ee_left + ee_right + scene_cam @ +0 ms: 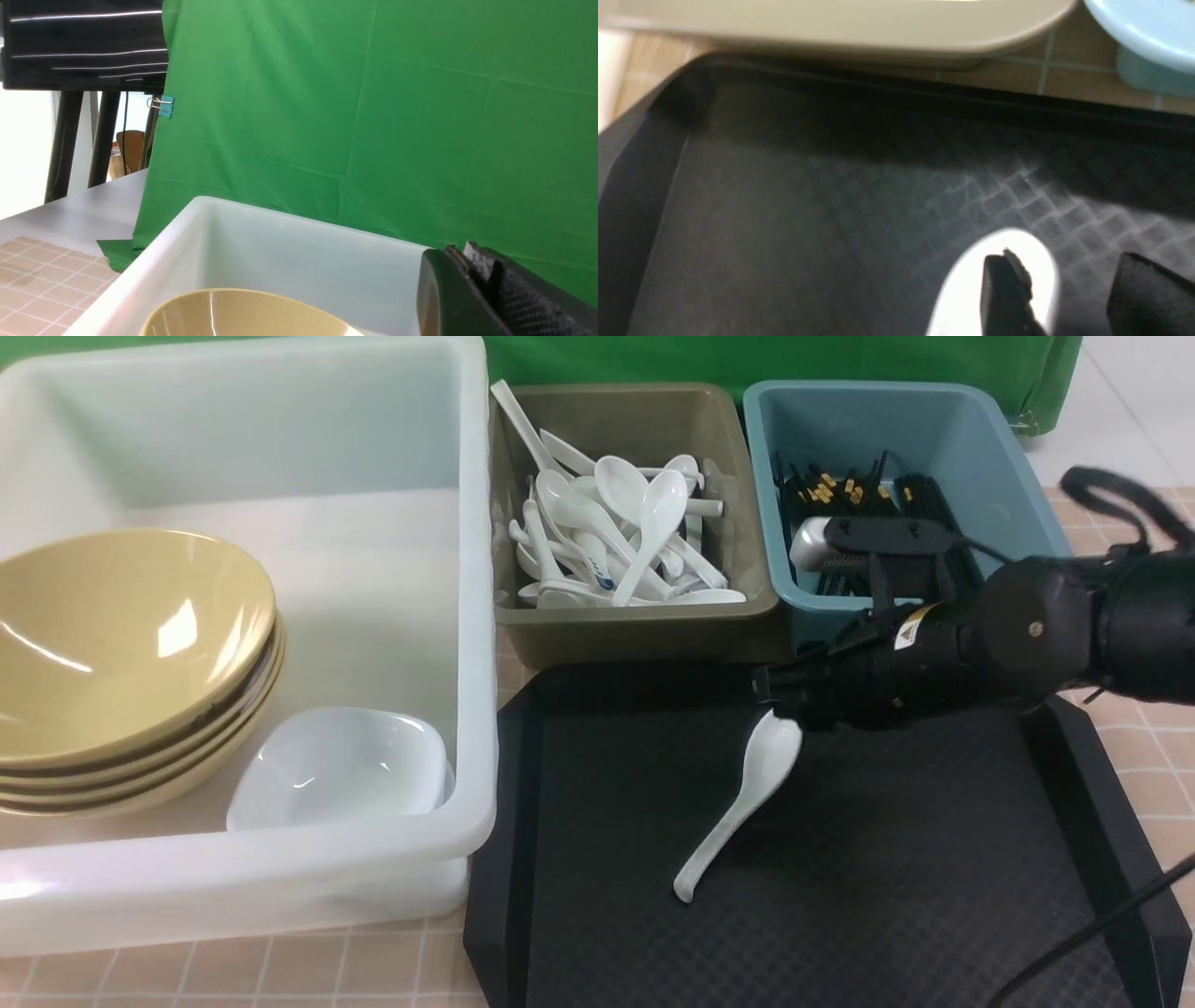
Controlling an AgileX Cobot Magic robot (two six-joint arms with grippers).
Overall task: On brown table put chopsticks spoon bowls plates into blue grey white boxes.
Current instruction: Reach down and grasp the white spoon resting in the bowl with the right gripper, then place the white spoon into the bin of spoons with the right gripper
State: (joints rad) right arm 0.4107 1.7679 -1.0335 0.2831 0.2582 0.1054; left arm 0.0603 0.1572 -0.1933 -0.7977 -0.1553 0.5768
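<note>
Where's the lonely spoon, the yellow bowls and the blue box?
spoon (pixel 777 756), front view, on its scoop
bowls (pixel 121 625), front view, inside the top bowl
blue box (pixel 887 425), front view, inner back wall

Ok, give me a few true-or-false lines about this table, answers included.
One spoon lies on the black tray. True.
The chopsticks are in the blue bin. True.
The bowls sit on the tray. False: they are stacked in the white tub.
The grey bin holds spoons. True.
The right fingers are shut on the spoon. False: they are open, at its scoop.
</note>
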